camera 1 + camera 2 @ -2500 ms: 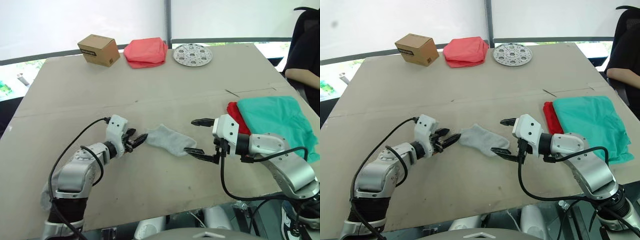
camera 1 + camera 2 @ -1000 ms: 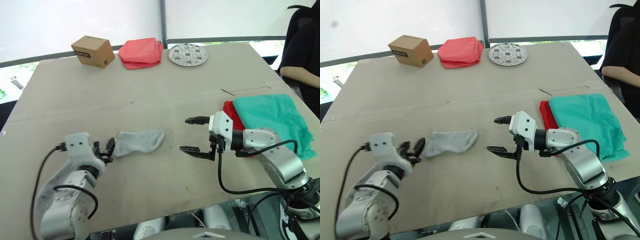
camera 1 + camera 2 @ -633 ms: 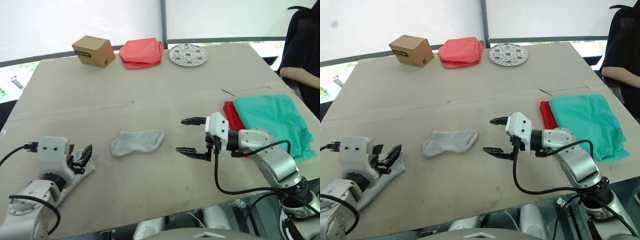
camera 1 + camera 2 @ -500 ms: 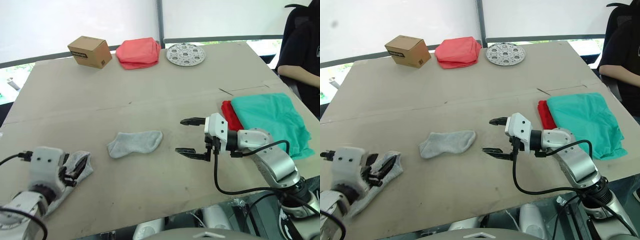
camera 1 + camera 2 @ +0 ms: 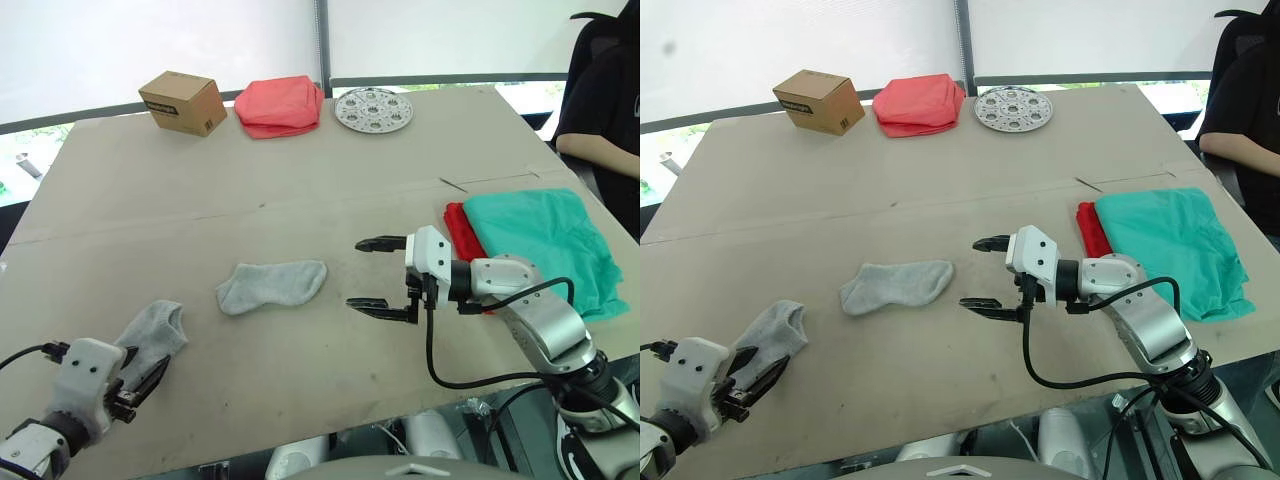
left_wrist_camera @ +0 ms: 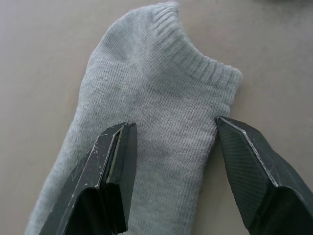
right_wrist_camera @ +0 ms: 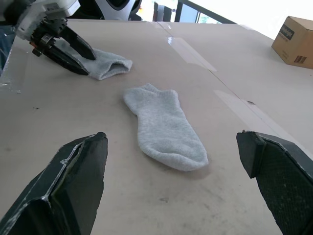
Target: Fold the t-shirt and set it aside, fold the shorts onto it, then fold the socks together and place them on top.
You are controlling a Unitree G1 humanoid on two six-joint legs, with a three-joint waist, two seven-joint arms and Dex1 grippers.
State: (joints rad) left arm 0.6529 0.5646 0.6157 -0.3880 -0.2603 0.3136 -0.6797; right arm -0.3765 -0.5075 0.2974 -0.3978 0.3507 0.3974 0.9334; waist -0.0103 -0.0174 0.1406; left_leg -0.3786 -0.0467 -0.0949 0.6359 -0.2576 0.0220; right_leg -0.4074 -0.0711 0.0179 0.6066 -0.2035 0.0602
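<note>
Hovering over the near light grey knit ankle sock [image 5: 152, 335] at the table's [image 5: 300, 190] front-left edge, my left fingers [image 6: 117, 161] spread over its body, short of the cuff, gripping nothing. Its twin [image 5: 272, 284] lies mid-table; my right fingers [image 5: 380, 273] gape beside it, empty. I'd best pinch the cuff only, then lay it squarely on the twin.

You are looking at bare brown cardboard tabletop [image 5: 300, 190] across the middle, lying open between the flat light grey sock [image 5: 272, 283] and the far-edge row: small cardboard box [image 5: 181, 101], folded salmon-pink cloth [image 5: 281, 104], perforated silver disc [image 5: 373, 108]. The teal-green shorts [image 5: 545, 248] are blocking the right edge.
</note>
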